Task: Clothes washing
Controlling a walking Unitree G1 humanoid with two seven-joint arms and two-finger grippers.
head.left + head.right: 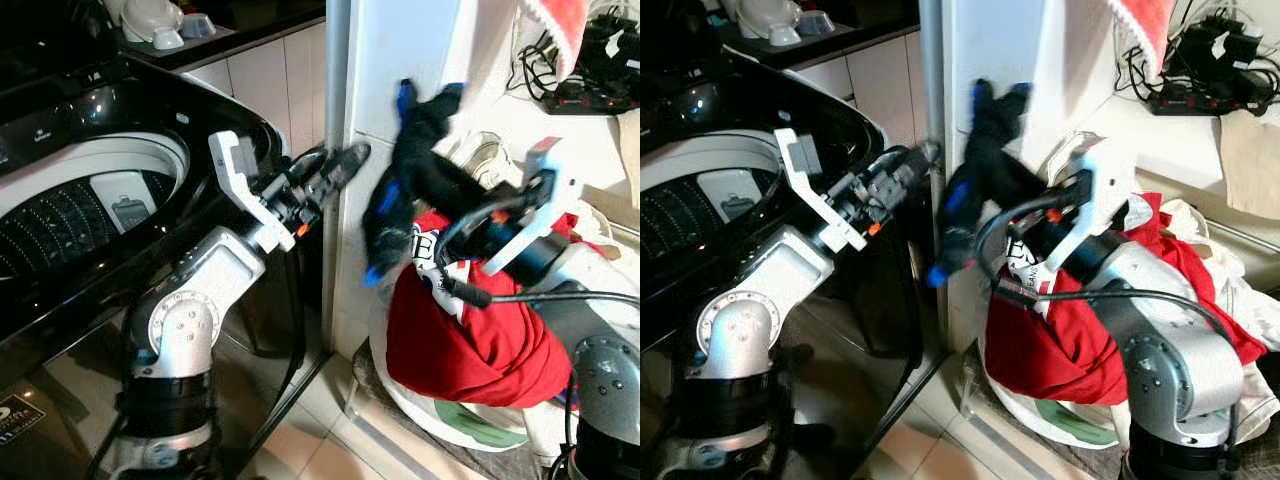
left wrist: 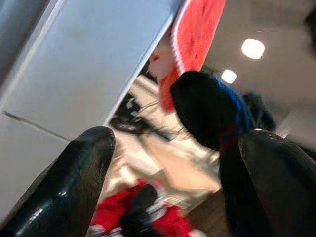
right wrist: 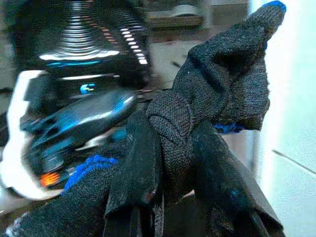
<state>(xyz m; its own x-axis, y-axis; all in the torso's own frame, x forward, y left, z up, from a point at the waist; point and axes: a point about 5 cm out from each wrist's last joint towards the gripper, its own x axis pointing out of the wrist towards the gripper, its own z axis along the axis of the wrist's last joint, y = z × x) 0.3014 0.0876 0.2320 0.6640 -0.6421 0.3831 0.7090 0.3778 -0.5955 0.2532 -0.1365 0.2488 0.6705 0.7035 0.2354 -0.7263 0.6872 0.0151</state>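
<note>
A black knit garment with blue trim (image 1: 412,172) hangs in the air in front of the white wall, and my right gripper (image 3: 170,168) is shut on it. My left gripper (image 1: 338,168) is raised just left of it, open, with nothing between its fingers (image 2: 74,177). The black and blue garment (image 2: 210,111) lies close ahead of the left fingers. The top-loading washing machine (image 1: 95,195) stands open at the left, its drum visible. A loose pile at the lower right holds a red garment (image 1: 465,335) and other clothes.
A white wall column (image 1: 385,60) stands between the washer and the pile of clothes. A dark counter (image 1: 230,35) runs behind the washer. A power strip with cables (image 1: 590,95) lies on the white surface at the far right. Pale tiled floor (image 1: 320,440) lies below.
</note>
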